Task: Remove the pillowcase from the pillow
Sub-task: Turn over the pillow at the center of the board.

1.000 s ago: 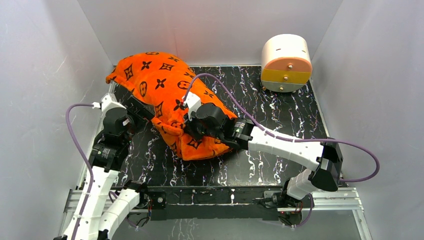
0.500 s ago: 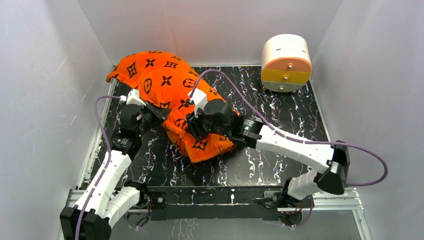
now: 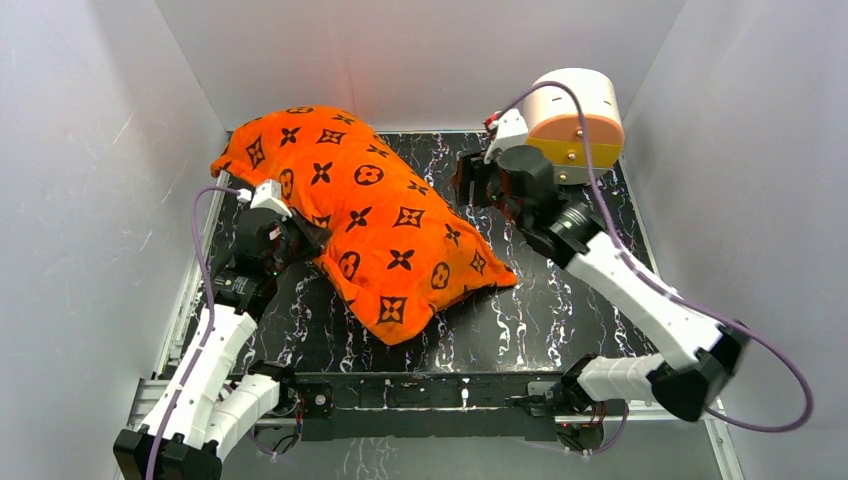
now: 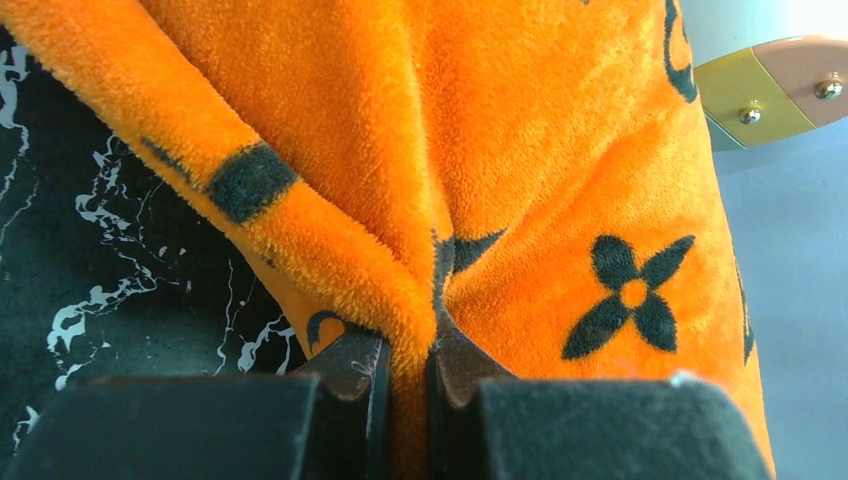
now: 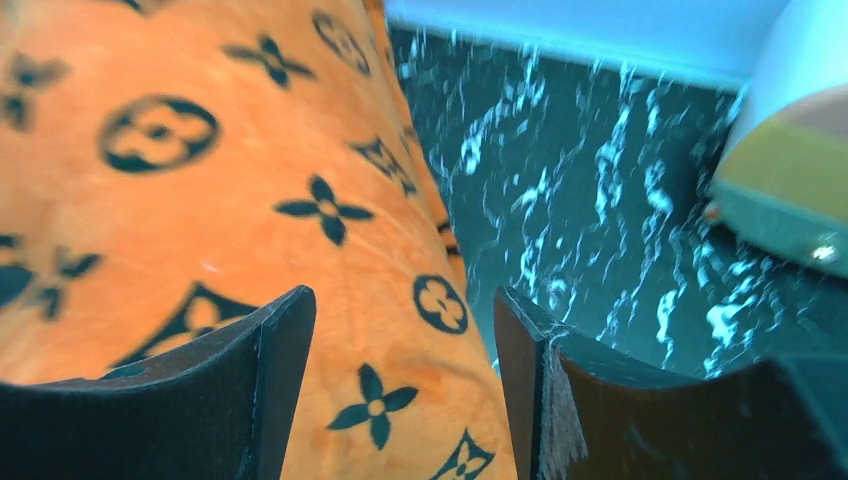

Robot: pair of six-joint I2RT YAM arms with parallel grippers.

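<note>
Right gripper (image 5: 405,305) has lifted clear, fingers apart; left gripper (image 4: 405,355) pinches one pillowcase (image 3: 370,215) (one box (image 3: 573,125) behind).

The top external camera is looking down from above and behind the near edge, taking in the whole worktop (image 3: 560,300), the pillowcase (image 3: 380,220) and the drawer box (image 3: 600,125). The left wrist camera is riding just behind the left gripper (image 4: 408,350), so close that orange fabric is filling most of its view (the drawer box is peeking in at top right). The right wrist camera is looking past the right gripper (image 5: 402,300) from farther off, over pillowcase, worktop and drawer box; all three views are sharing these.
</note>
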